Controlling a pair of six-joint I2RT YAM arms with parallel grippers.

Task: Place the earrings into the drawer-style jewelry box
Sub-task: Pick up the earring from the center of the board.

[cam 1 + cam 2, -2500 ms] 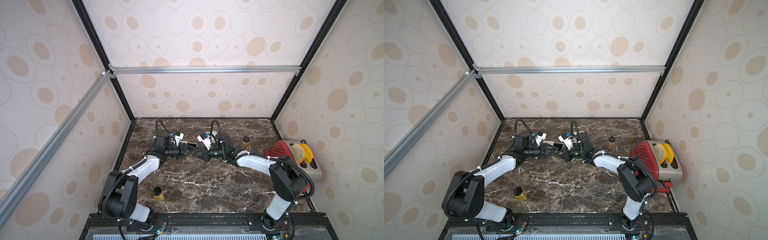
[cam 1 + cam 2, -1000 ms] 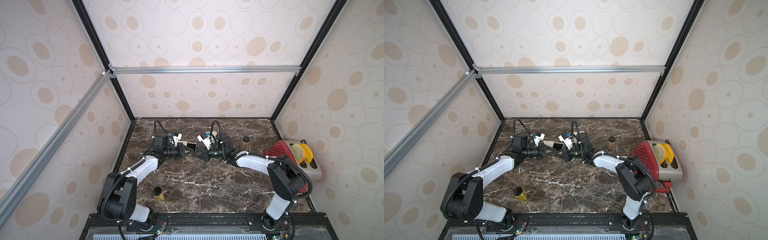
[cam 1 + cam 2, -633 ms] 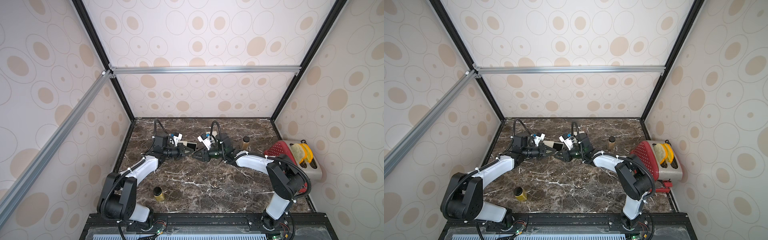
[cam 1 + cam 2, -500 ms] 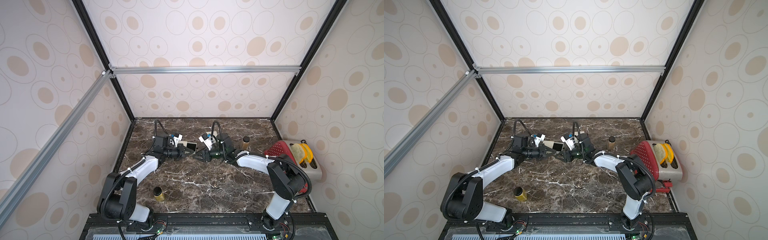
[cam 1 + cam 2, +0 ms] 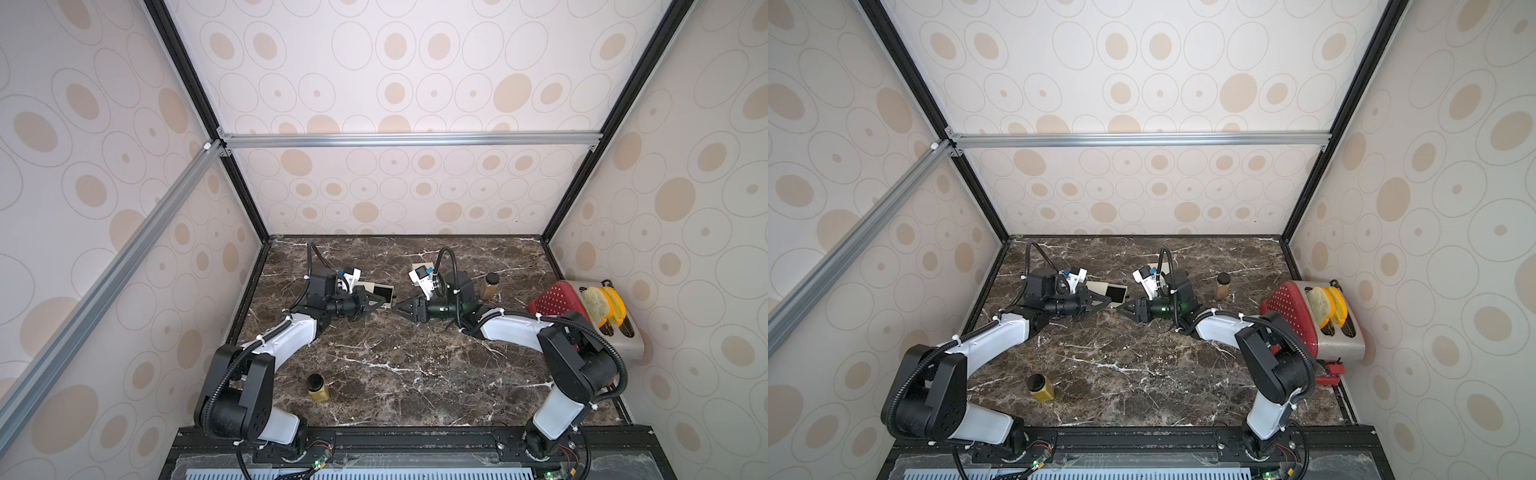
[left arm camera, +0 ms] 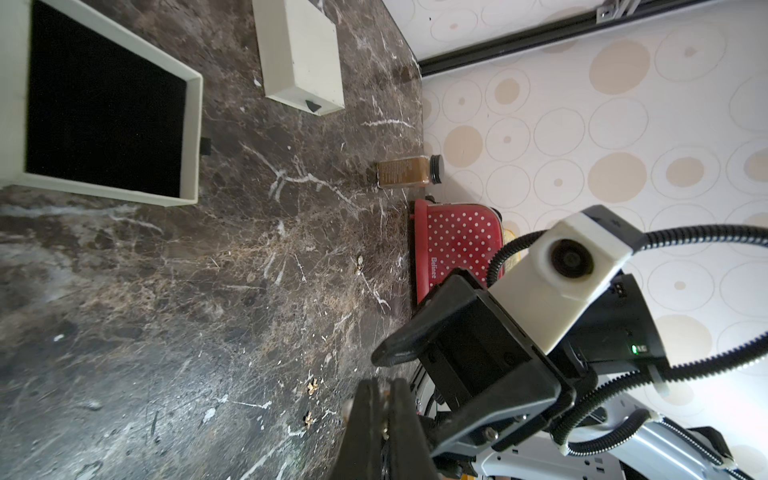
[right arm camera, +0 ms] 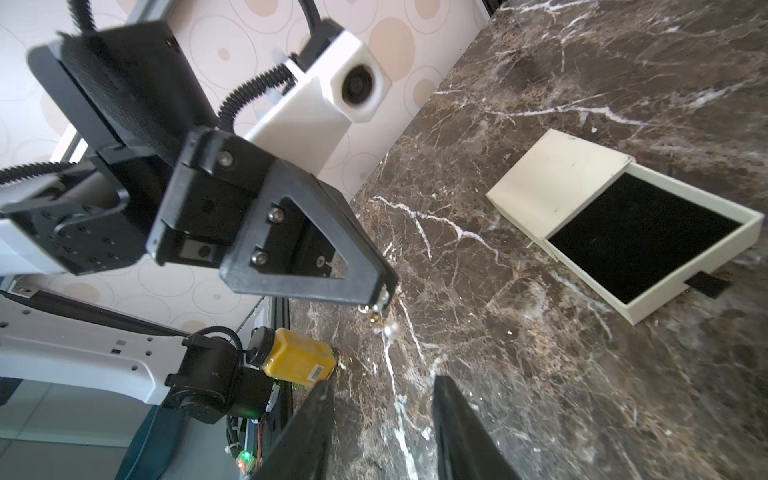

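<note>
Over veined marble (image 7: 540, 353), left pincer (image 7: 384, 297) pinching beaded earring (image 7: 388, 330)

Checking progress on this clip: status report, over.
Left gripper shut on gold pearl-drop earring. Right gripper open, empty. Cream drawer-style jewelry box pulled open, black inside bare. Nothing between earring and box.

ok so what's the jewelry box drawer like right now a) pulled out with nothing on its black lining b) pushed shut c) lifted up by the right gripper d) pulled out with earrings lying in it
a: in the right wrist view the drawer stands slid out of its cream sleeve, and its black lining shows bare, with no earring on it and no gripper touching it.
</note>
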